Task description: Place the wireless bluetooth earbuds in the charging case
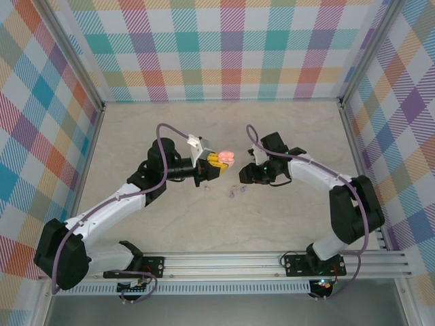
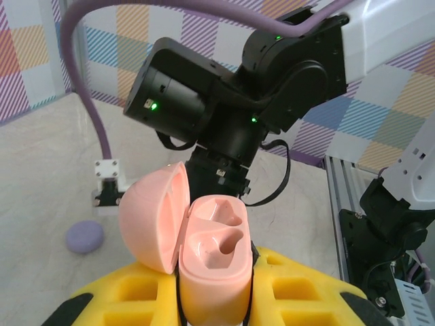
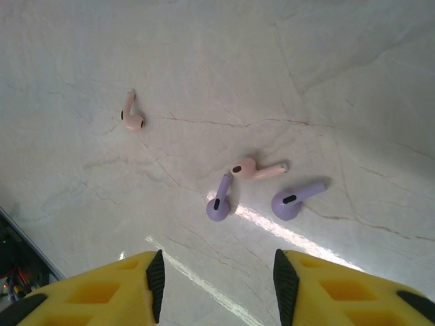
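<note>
My left gripper (image 2: 216, 288) is shut on the pink charging case (image 2: 214, 258), held upright between its yellow fingers (image 2: 129, 292). The lid (image 2: 153, 217) hangs open to the left and both sockets are bare. In the top view the case (image 1: 223, 160) is raised mid-table. My right gripper (image 3: 217, 282) hovers open over the wireless bluetooth earbuds, nothing between its pads. Two lilac earbuds (image 3: 219, 202) (image 3: 293, 200) and a pink one (image 3: 255, 170) lie close together ahead of it. Another pink earbud (image 3: 131, 115) lies apart to the left. The cluster (image 1: 234, 193) sits left of the right gripper (image 1: 243, 178).
A lilac rounded piece (image 2: 85, 238) lies on the marble table (image 1: 170, 129) left of the case. The right arm's black wrist (image 2: 224, 102) is close behind the case. An aluminium rail (image 1: 272, 261) runs along the near edge, and checked walls enclose the table.
</note>
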Controlling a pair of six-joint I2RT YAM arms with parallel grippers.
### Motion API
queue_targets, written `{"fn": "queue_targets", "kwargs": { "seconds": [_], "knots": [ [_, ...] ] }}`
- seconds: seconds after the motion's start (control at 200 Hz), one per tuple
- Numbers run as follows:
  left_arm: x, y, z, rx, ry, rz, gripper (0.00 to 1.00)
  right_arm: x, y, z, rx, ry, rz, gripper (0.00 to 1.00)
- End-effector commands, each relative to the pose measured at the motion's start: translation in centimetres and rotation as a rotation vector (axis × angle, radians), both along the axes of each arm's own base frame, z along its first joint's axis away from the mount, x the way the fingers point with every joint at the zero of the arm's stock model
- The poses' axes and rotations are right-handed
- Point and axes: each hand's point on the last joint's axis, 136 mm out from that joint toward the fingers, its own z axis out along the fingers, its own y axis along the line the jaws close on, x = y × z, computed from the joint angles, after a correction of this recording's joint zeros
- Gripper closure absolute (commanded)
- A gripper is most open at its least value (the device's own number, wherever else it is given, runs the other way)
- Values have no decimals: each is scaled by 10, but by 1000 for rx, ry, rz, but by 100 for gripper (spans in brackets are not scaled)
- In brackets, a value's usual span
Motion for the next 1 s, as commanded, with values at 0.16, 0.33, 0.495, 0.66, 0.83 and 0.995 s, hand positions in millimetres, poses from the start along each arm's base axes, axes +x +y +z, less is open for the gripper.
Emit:
{"fn": "queue_targets", "kwargs": {
  "seconds": [0.16,0.33,0.495,0.66,0.83,0.995],
  "knots": [
    [-11,5,10,-11,-8,8,81,-2,31,-9,-2,46,94,66],
    [-12,7,12,-13,-17,13,81,-2,33,-26,-85,83,107,76],
    [-13,7,12,-14,-15,9,81,-3,35,-38,-127,108,119,79],
    [-13,7,12,-12,-18,11,81,0,33,-48,-174,120,108,80],
    [-13,7,11,-10,-15,12,81,2,35,-54,-186,130,99,80],
    [-13,7,10,-10,-16,14,81,3,37,-59,-201,136,99,80]
  ]
}}
